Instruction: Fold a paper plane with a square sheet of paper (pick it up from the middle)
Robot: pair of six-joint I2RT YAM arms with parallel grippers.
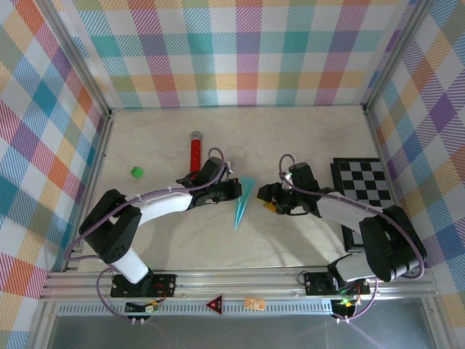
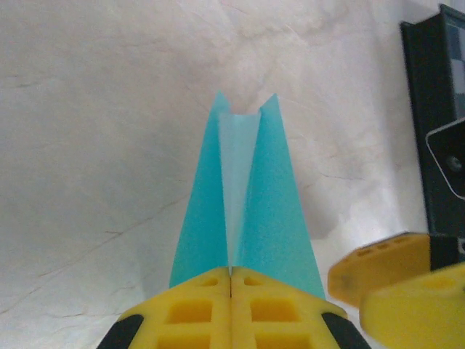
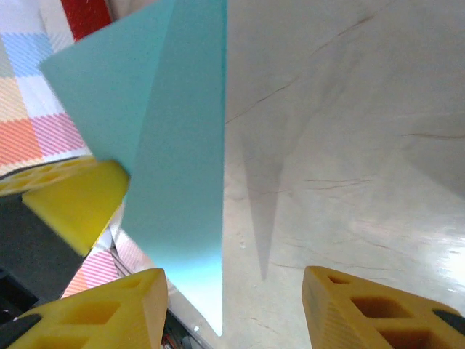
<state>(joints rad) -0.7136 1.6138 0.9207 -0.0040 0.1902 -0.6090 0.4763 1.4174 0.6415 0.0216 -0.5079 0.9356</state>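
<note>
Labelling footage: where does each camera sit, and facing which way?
Top external: above and behind, looking down on the table; both arms show.
Left wrist: on the left arm, looking along the left gripper, shut on the paper plane.
Right wrist: on the right arm, looking past the open right gripper.
Shared: all three see the paper plane.

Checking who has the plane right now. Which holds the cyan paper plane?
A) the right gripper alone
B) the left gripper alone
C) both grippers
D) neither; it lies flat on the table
B: the left gripper is closed, its yellow fingers pressed together on the paper plane, while the right gripper has its fingers spread apart and clamps nothing.
</note>
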